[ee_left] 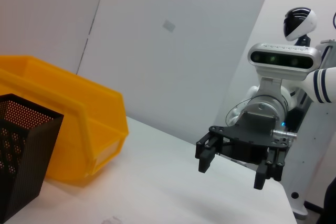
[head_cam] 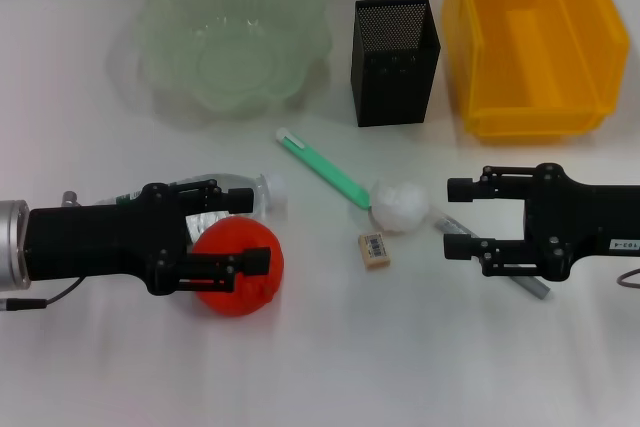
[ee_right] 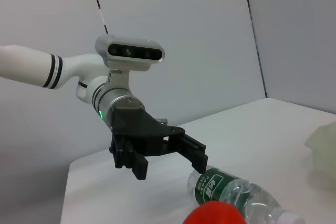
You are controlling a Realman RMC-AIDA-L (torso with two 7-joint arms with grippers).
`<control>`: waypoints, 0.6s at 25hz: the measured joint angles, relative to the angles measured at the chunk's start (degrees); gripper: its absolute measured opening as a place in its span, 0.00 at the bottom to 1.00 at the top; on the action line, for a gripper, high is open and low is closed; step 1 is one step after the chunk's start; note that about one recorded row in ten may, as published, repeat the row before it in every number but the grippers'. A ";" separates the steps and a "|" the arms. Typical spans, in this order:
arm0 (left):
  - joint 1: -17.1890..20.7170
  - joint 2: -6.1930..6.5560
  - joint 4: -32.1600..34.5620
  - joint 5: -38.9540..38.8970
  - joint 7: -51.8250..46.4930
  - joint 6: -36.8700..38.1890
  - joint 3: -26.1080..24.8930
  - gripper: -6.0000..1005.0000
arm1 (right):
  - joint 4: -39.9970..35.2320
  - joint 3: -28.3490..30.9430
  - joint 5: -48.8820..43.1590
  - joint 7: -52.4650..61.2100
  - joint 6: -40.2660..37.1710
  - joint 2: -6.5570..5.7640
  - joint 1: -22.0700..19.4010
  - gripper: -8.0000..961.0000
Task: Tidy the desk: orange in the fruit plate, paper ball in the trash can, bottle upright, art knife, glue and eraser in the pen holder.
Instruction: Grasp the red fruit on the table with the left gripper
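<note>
Orange [head_cam: 238,267] sits on the white worktop [head_cam: 320,367] below the left gripper [head_cam: 245,229], which is open above it. Just beyond the far finger the bottle [head_cam: 225,193] lies on its side, its long axis running across the worktop with the cap end pointing toward the right gripper; the right wrist view shows its dark green label [ee_right: 209,188] beside the red fruit.

Between the two grippers lie a green pen-like tool [head_cam: 322,168], angled from far-left to near-right, the paper ball [head_cam: 400,207] touching its nearer end, and the eraser [head_cam: 373,249] lying flat a little nearer the robot than the ball. The right gripper [head_cam: 458,217] is open and holds nothing, its fingertips pointing toward the paper ball, which is just beyond them. A slim grey stick-shaped object [head_cam: 535,285] lies under this gripper, partly hidden.

Far beyond the left gripper stands the fruit plate [head_cam: 170,32]. The pen holder [head_cam: 395,72] stands upright beyond the gap between the grippers, and the trash can [head_cam: 480,57] is beside it, far beyond the right gripper. The worktop is plain white and matte; pale grey wall panels rise behind it in both wrist views.
</note>
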 joint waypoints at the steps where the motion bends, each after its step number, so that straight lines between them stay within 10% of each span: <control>1: -0.01 -0.01 -0.01 0.00 -0.04 0.09 0.00 0.84 | 0.00 0.08 0.00 0.08 -0.04 -0.04 0.00 0.71; 15: -1.14 0.04 1.11 1.23 -0.37 0.21 -0.06 0.84 | -0.99 1.00 0.67 0.27 -0.40 -0.20 -0.11 0.71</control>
